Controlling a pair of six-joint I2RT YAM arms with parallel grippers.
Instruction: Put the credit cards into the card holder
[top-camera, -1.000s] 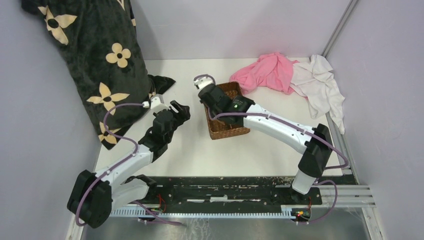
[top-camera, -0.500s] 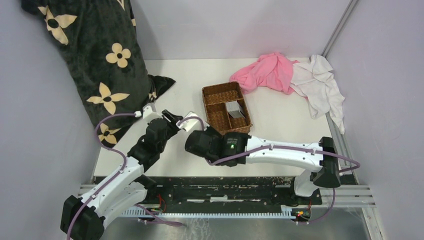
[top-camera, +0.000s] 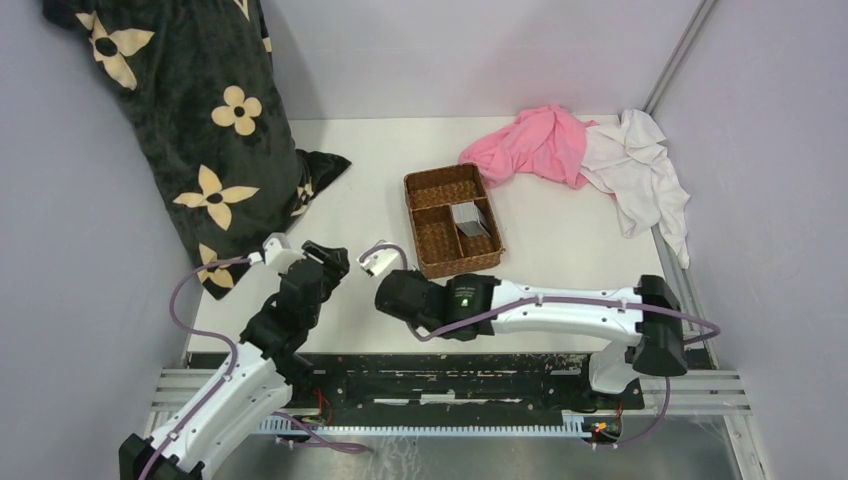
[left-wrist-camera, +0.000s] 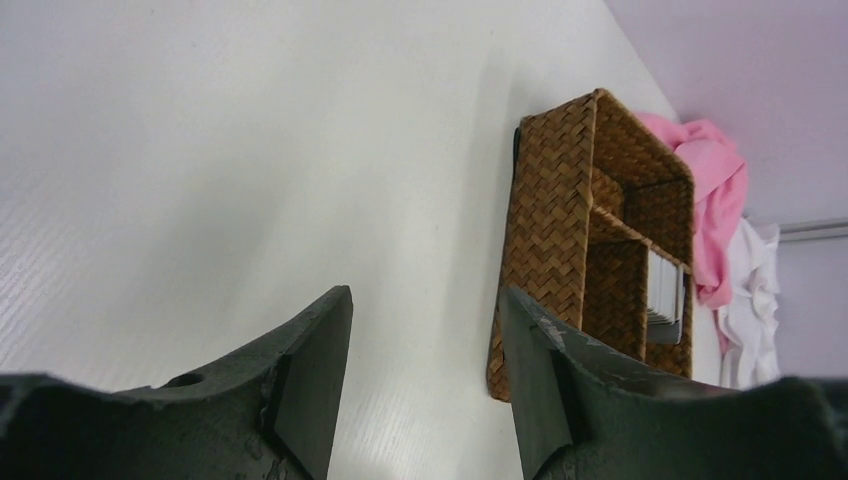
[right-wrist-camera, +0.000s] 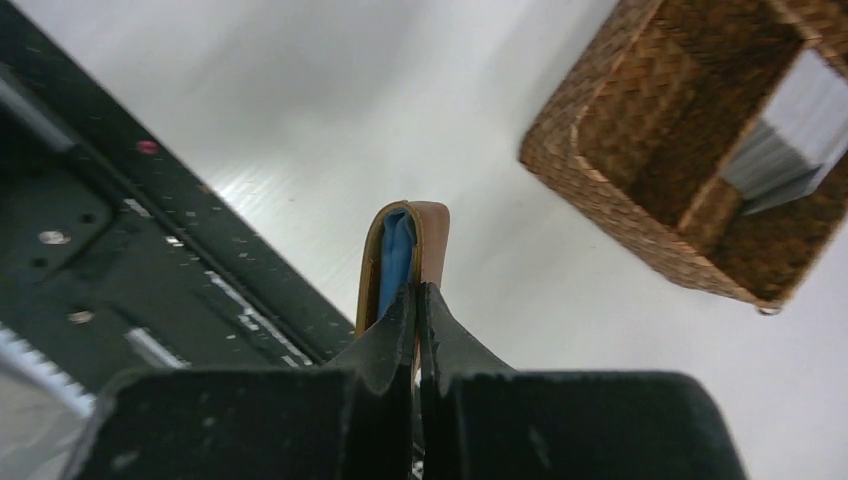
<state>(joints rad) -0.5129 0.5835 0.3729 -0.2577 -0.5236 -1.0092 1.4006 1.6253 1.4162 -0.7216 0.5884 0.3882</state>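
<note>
White matte table (top-camera: 370, 160), plain pale lilac walls (top-camera: 450, 50) on three sides. Black flower-print fabric (top-camera: 190, 110) draped at 10 o'clock. Pink cloth (top-camera: 535, 140) and white cloth (top-camera: 640, 170) bunched, touching, at 2 o'clock. Metal rail (top-camera: 680, 50) slants at 1 o'clock. Even, soft light.

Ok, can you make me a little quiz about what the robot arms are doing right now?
1. True or false: the left gripper is holding a card.
2. The right gripper is: A) open and empty, B) shut on the card holder, C) shut on a single card.
3. Fill in: the credit cards stand inside the woven ____.

Key: 1 false, it is open with nothing between its fingers. 2 B. 3 basket.
</note>
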